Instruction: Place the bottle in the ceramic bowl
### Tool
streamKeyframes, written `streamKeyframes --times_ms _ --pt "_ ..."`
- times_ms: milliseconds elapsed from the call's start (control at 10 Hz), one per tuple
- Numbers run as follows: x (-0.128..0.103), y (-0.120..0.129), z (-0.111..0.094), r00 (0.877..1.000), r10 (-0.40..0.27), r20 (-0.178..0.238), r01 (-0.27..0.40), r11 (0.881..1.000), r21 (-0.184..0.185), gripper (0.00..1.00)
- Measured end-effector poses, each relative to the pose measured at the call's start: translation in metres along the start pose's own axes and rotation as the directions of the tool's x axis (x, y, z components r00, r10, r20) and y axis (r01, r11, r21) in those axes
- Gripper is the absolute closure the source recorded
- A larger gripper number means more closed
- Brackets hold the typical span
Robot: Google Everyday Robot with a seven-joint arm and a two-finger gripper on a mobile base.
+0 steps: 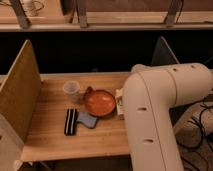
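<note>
The orange-red ceramic bowl (99, 102) sits near the middle of the wooden table (50, 135), its rim nub pointing to the upper left. A pale whitish strip of the bottle (119, 102) shows just beyond the bowl's right rim, partly covered by my arm. My large white arm (155, 105) fills the right side of the view. My gripper is hidden behind the arm, somewhere by the bowl's right side. The bowl looks empty.
A translucent plastic cup (71, 88) stands to the upper left of the bowl. A black flat object (70, 121) and a blue-grey one (88, 120) lie in front of the bowl. A wooden side panel (20, 90) walls the left edge.
</note>
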Motion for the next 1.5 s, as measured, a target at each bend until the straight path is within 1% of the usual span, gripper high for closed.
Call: streamKeyframes --times_ms 200,600,1000,1100,1200,1300,1400,1500 --pt "0.004 -0.002 0.002 1.000 0.006 -0.009 -0.006 1.000 -0.001 0.20" --pt "0.011 0.000 0.013 0.999 0.000 -0.046 0.000 1.000 -0.006 0.20" --pt "0.016 0.007 0.024 0.996 -0.005 -0.086 0.002 1.000 -0.031 0.20" --pt "0.016 0.012 0.025 0.996 -0.017 -0.090 0.014 0.999 -0.042 0.24" --pt "0.015 0.016 0.026 0.995 -0.031 -0.091 0.026 0.998 -0.052 0.31" --pt "0.014 0.022 0.025 0.995 -0.050 -0.088 0.045 0.997 -0.064 0.41" --pt "0.011 0.030 0.023 0.994 -0.076 -0.081 0.070 0.995 -0.076 0.55" --pt "0.010 0.032 0.022 0.993 -0.085 -0.078 0.079 0.994 -0.079 0.61"
